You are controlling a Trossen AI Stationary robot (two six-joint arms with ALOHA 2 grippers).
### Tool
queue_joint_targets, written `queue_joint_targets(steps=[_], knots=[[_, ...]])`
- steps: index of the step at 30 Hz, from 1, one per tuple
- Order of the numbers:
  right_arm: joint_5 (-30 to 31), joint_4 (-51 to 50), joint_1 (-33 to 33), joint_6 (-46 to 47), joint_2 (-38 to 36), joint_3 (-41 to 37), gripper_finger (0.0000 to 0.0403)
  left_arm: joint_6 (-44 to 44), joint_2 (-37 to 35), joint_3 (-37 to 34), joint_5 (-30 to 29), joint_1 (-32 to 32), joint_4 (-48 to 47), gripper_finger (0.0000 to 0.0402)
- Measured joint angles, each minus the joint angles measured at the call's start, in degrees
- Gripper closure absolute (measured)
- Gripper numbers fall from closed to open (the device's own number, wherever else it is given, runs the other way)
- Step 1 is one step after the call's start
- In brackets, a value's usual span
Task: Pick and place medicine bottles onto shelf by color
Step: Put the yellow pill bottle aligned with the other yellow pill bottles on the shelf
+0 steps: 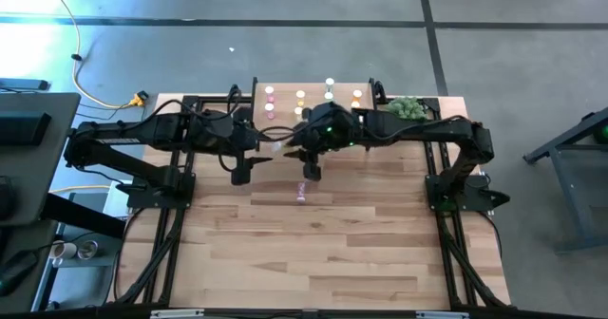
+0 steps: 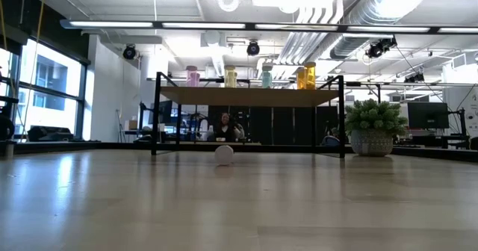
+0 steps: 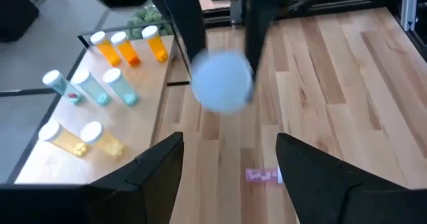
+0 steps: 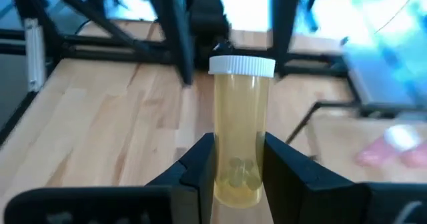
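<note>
Wooden tabletop (image 1: 332, 253), right claw (image 4: 238, 161) gripping yellow bottle (image 4: 240, 137)

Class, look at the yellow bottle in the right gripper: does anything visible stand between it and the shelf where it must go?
The left gripper, open, hangs beside the yellow bottle, away from the shelf. Nothing visible blocks the way there.
</note>
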Motion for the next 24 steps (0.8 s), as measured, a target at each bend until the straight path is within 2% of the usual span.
queue_joint_targets(steps=[5,9,14,21,24], knots=[[0.33,1.23,-0.68,-3.30,-3.90,0.00,0.0314,2.07,0.04,0.25,0.13,0.07,2.37,0.0172],[-0.24,2.03,-0.70,-7.29,-6.89,0.00,0.0314,3.65,0.04,0.25,0.29,0.07,7.68,0.0173],[-6.22,2.11,-0.89,-13.17,-9.54,0.00,0.0314,6.99,0.04,0.25,2.94,0.09,15.41,0.0177],[-16.74,3.83,-1.34,-14.46,-10.66,0.00,0.0314,11.25,0.57,0.27,9.58,0.09,23.32,0.0178],[-17.62,3.99,-1.38,-14.40,-10.60,0.00,0.0314,13.16,1.59,0.27,13.12,-0.06,25.19,0.0178]])
